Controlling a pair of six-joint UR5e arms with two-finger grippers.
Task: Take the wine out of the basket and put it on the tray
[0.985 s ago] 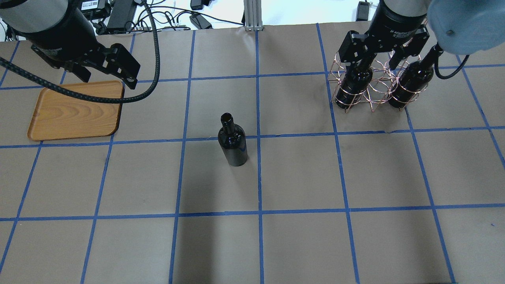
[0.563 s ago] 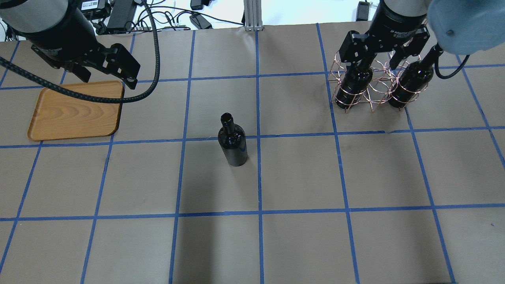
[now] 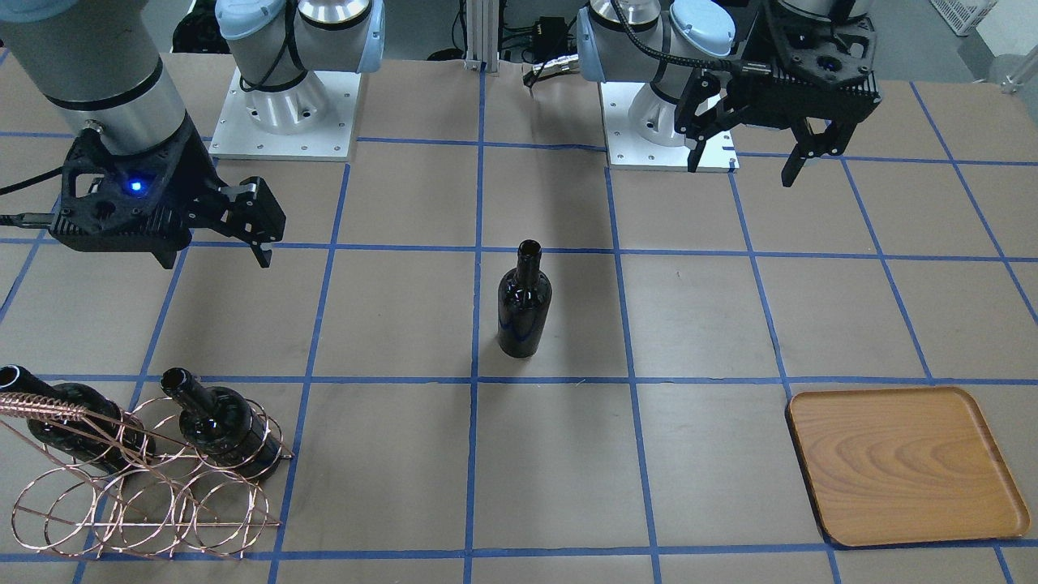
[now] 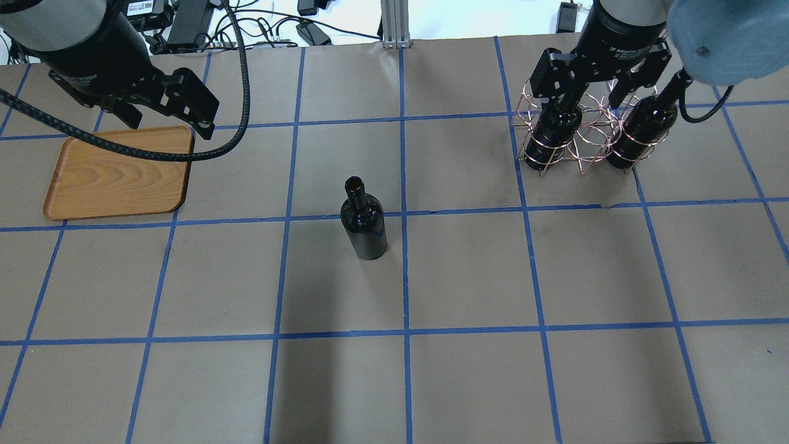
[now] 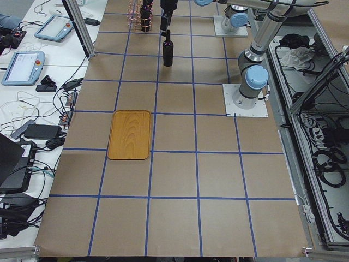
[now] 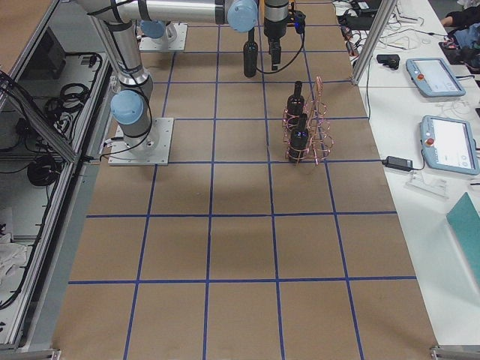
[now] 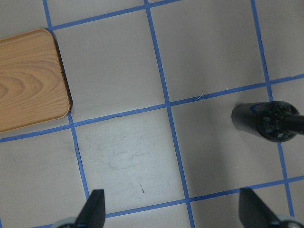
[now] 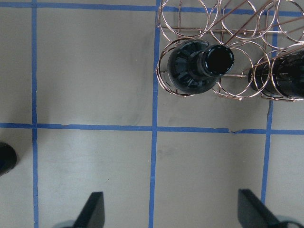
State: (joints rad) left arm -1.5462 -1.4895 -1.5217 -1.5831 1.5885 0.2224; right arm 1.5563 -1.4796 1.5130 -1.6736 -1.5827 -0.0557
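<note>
Exterior front-facing: surface (image 3: 389, 487) carries basket (image 3: 146, 507), two bottles leaning in its loops; tray (image 3: 908, 470) well apart. Third bottle (image 3: 524, 304) upright mid-surface. Wine (image 3: 223, 426) judged heavy, rigid, slick, breakable glass; take by the neck. Right tool (image 3: 212, 250), left tool (image 3: 746, 158): both spread wide, holding nothing

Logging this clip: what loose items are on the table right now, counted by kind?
wine bottles: 3 (one standing alone, two in the basket)
wire basket: 1
wooden tray: 1
Total: 5
</note>
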